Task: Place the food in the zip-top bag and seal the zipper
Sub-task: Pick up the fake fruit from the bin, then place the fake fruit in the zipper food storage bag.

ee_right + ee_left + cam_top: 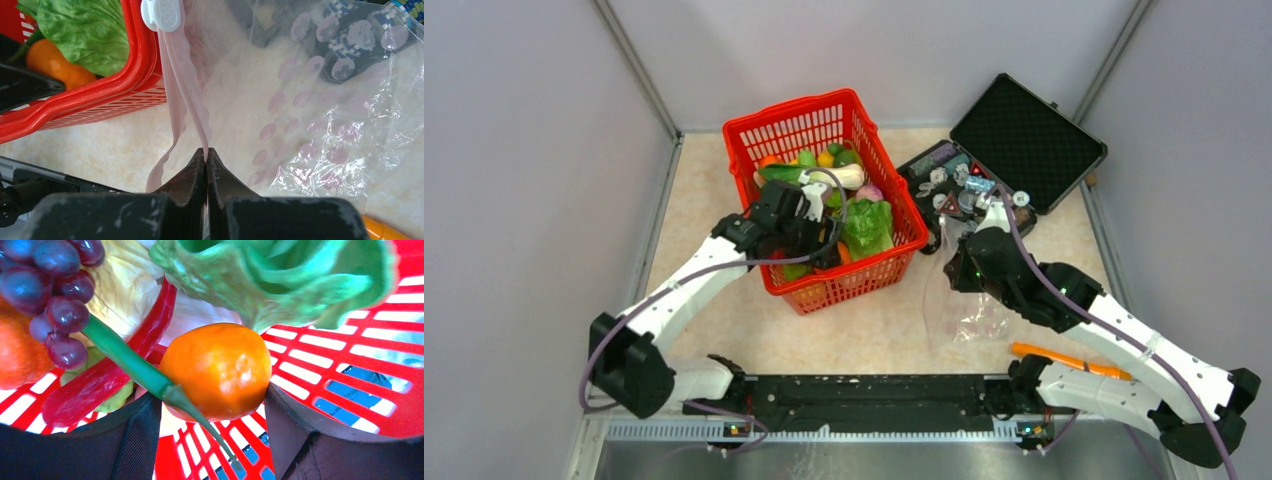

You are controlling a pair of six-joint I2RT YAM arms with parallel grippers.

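No text, number, brand or sign can be read in any view. The only printing visible is a pattern of pale pink dots on the clear bag [310, 125], and it carries no lettering. The white slider [161, 15] at the bag's mouth edge shows only a faint moulded outline. The markings on the round chips [360, 35], seen through the bag, and on the items in the black case [1027, 140] are too small to read.

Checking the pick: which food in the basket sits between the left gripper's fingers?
The smooth orange round, flanked by both fingers; the red chili, purple grapes and green lettuce lie beyond them.
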